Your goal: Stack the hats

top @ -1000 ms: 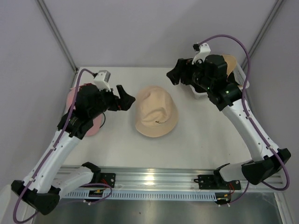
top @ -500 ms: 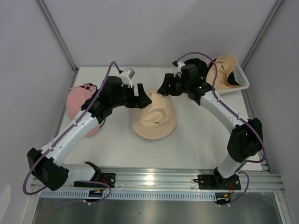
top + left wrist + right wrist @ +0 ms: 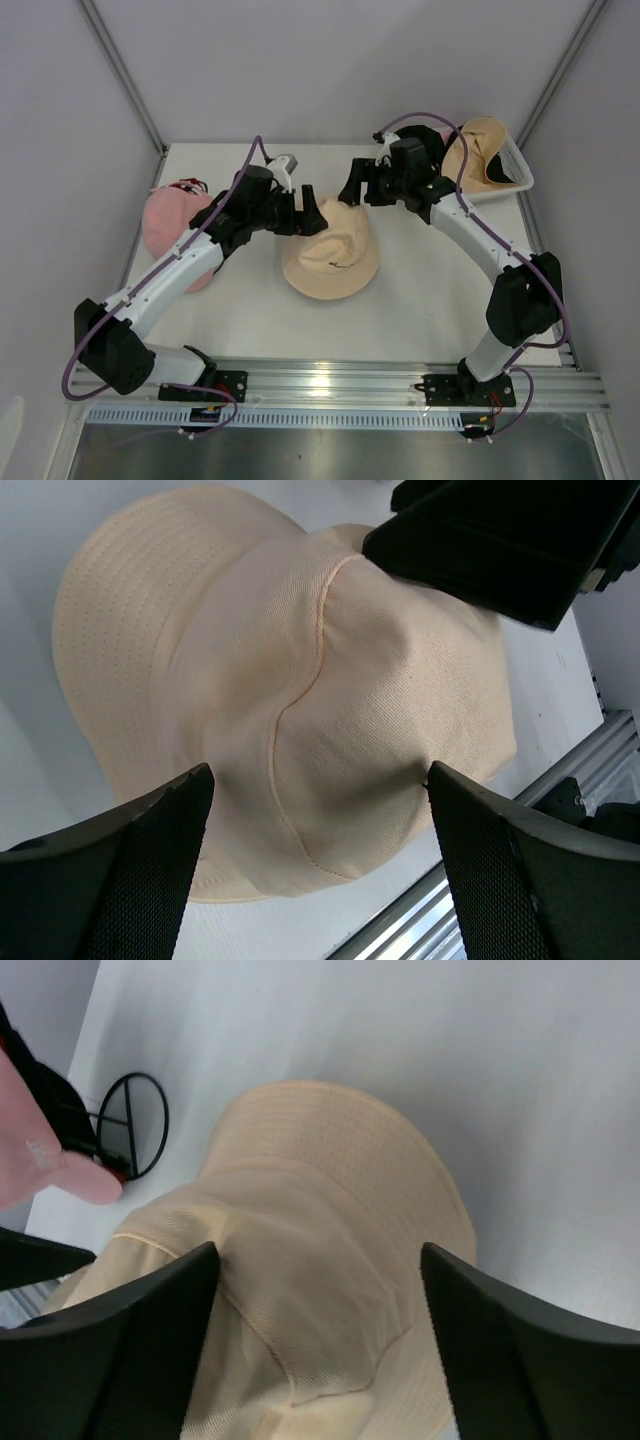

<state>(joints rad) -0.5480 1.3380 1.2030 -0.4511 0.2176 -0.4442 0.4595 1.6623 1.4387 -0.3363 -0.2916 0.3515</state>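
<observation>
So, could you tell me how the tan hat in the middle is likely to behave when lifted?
The tan hat will probably flop: its crown is visibly creased and dented. Being thin fabric, it looks light, so a push would likely bunch or slide it.

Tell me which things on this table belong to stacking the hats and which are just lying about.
Belong to the job: tan bucket hat in the middle; pink cap at the left; tan hat at the far right; left gripper and right gripper, both open over the middle hat.
Lying about: white basket holding the far hat; table.
</observation>
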